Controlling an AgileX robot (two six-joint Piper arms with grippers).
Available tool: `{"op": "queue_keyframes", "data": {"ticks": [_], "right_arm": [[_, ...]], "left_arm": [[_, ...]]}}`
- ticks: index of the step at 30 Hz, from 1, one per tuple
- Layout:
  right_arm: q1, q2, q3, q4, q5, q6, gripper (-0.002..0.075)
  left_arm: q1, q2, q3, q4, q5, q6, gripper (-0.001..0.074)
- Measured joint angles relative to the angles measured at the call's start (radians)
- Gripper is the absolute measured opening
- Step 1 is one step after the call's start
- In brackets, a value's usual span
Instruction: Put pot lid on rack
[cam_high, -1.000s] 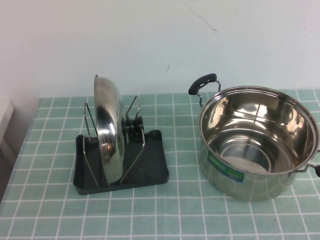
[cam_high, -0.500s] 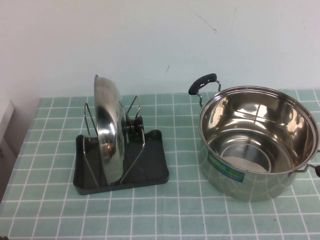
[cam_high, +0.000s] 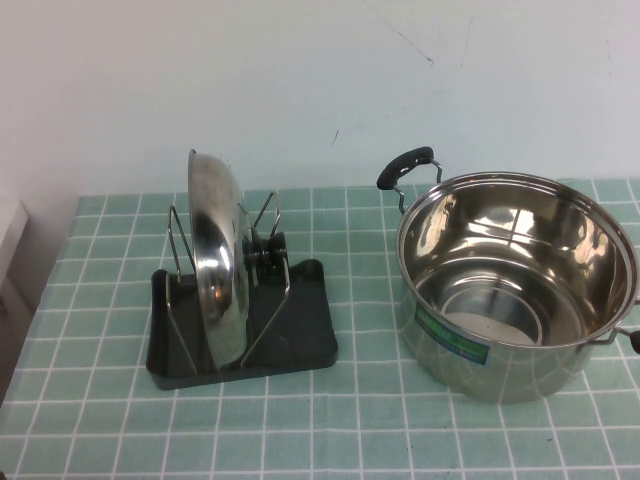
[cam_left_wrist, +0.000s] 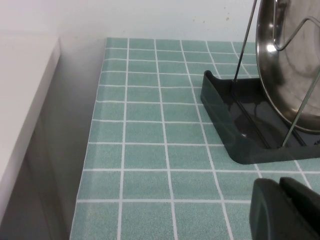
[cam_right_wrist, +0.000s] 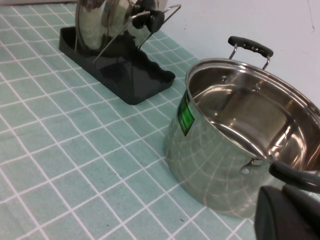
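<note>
The pot lid (cam_high: 215, 270) stands upright on its edge between the wire loops of the black rack (cam_high: 300, 345), its black knob (cam_high: 266, 250) facing the pot. It stands free of both grippers. Lid (cam_left_wrist: 285, 60) and rack (cam_left_wrist: 230, 130) also show in the left wrist view, with my left gripper (cam_left_wrist: 282, 207) shut and empty low over the tablecloth just in front of the rack. My right gripper (cam_right_wrist: 290, 212) is shut and empty beside the pot's near handle; the lid (cam_right_wrist: 97, 20) and rack (cam_right_wrist: 130, 75) lie further off. Neither gripper shows in the high view.
A deep steel pot (cam_high: 515, 290) with black handles and a green label stands open to the right of the rack, also in the right wrist view (cam_right_wrist: 225, 150). The green tiled cloth (cam_high: 350, 420) ends at a left table edge (cam_left_wrist: 85, 165).
</note>
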Motion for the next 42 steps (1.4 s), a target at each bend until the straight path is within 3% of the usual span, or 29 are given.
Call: {"op": "queue_keyframes", "data": {"ticks": [24,30,33,38,42], "right_arm": [[-0.028,0.0,0.017,0.004,-0.057,0.002,-0.0001],[-0.244,0.0,0.121,0.094,-0.214,-0.206,-0.0001],[-0.407,0.0,0.208,0.211,-0.288,-0.328,-0.0001],[-0.621,0.0,0.337,0.271,-0.365,-0.311,-0.0001],[-0.724,0.0,0.421,0.272,-0.415,-0.269,-0.0001]], "left_arm": [[0.002,-0.002,0.0,0.0,0.0,0.018,-0.0001],[0.002,-0.002,0.0,0.0,0.0,0.018,-0.0001],[0.002,-0.002,0.0,0.0,0.0,0.018,-0.0001],[0.002,-0.002,0.0,-0.002,0.0,0.021,-0.0001],[0.002,-0.002,0.0,-0.002,0.0,0.021,-0.0001]]}}
